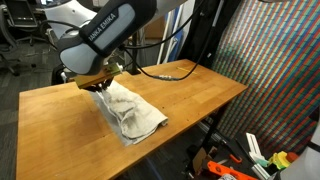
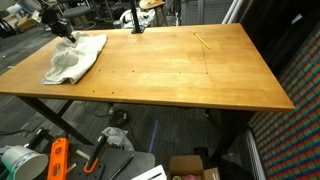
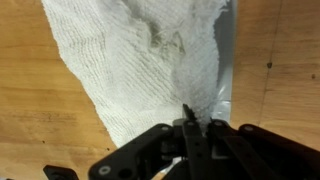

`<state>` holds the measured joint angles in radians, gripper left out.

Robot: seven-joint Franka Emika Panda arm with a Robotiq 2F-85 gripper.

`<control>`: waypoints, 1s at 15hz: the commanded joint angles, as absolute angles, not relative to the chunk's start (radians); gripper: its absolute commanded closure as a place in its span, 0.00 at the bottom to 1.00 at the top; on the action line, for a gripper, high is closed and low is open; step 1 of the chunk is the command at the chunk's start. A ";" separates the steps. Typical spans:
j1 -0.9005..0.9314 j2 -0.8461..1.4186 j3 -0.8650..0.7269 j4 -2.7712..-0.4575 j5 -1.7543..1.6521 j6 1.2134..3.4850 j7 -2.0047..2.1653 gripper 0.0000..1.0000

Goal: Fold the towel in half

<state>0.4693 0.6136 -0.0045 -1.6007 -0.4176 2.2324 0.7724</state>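
Observation:
A white, rumpled towel [image 1: 130,112] lies on the wooden table [image 1: 190,95]; it also shows in an exterior view [image 2: 72,58] near the table's far left corner. My gripper [image 1: 97,84] is at the towel's far end, lifting that edge slightly. In the wrist view the gripper [image 3: 188,125] has its fingers pressed together on a fold of the towel [image 3: 150,60], which hangs away from the jaws over the tabletop.
A black cable [image 1: 170,72] hangs from my arm above the table. A small yellow stick [image 2: 202,41] lies far across the table [image 2: 180,70]. Tools and boxes sit below the table edge [image 2: 60,160].

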 commanded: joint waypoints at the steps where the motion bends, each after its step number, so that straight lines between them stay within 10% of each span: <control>1: 0.459 0.730 0.010 -1.411 -0.319 2.136 0.843 0.93; 15: 0.473 0.977 -0.072 -0.976 -0.262 1.994 1.061 0.94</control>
